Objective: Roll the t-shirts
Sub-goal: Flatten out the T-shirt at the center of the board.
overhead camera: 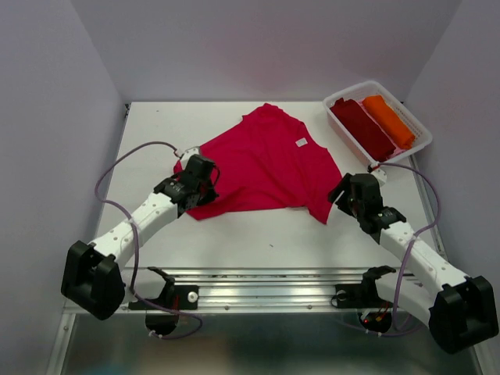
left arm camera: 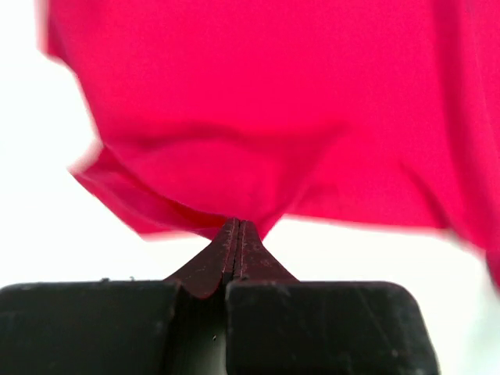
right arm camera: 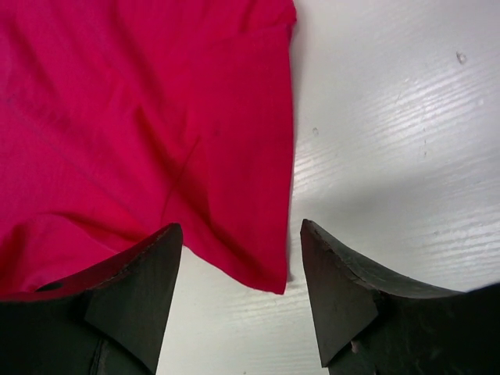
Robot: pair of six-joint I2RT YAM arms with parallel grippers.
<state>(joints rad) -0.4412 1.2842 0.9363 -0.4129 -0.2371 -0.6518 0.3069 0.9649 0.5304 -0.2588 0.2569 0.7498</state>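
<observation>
Cloth at the near-left edge of the crimson t-shirt (overhead camera: 266, 168) is pinched tight between the closed fingers of the left gripper (left arm camera: 237, 228). The right gripper (right arm camera: 238, 234) stands open astride the shirt's near-right corner without gripping it, seemingly so both arms can draw that edge straight for rolling. The shirt lies spread and askew across the white table (overhead camera: 234, 234), a maroon t-shirt (overhead camera: 363, 127) and an orange t-shirt (overhead camera: 388, 121) sit in the white basket (overhead camera: 402, 152) at the far right, and pale walls (overhead camera: 47, 117) close in three sides.

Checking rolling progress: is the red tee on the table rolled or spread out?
Spread out: the red tee lies open across the table, collar label showing, no roll formed.
</observation>
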